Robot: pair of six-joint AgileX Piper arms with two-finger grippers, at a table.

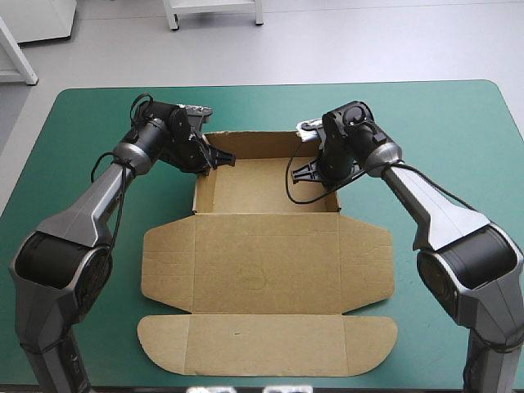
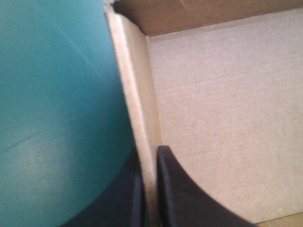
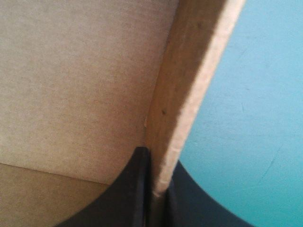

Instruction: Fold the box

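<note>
Seemingly left claw (image 2: 149, 158) and right claw (image 3: 158, 160) each pinch one raised wall of the box (image 1: 266, 190) (lid (image 1: 266, 266) flat).

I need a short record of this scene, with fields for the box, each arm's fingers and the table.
box: brown, far part raised into a tray
lid: flat, flaps spread, toward the near edge
left fingers: shut on the left wall
right fingers: shut on the right wall
table: teal-green cover, box near its middle
</note>
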